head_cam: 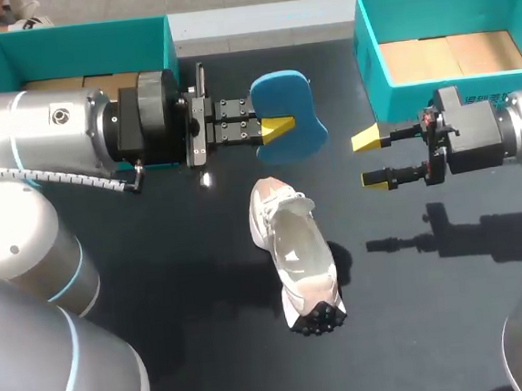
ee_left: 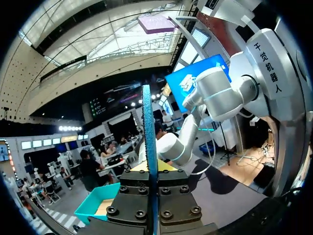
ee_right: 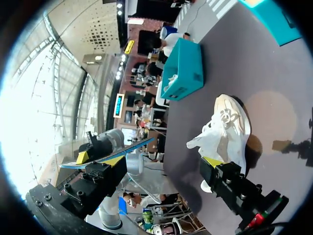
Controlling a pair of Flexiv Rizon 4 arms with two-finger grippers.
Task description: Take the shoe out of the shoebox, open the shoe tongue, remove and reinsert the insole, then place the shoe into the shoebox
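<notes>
The shoe (head_cam: 295,247) lies out at the table's (head_cam: 177,285) middle; my left gripper (head_cam: 278,128) pinches the removed insole (head_cam: 291,97), my right gripper (head_cam: 372,158) stands open, empty. Reinserting and boxing remain.

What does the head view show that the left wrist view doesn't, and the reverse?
Only the head view: the white shoe lying loose, touched by neither claw, and the right claw, open and empty. Only the left wrist view: the blue insole seen edge-on, thin and upright, pinched from both sides. Both: the left claw shut on the insole.
</notes>
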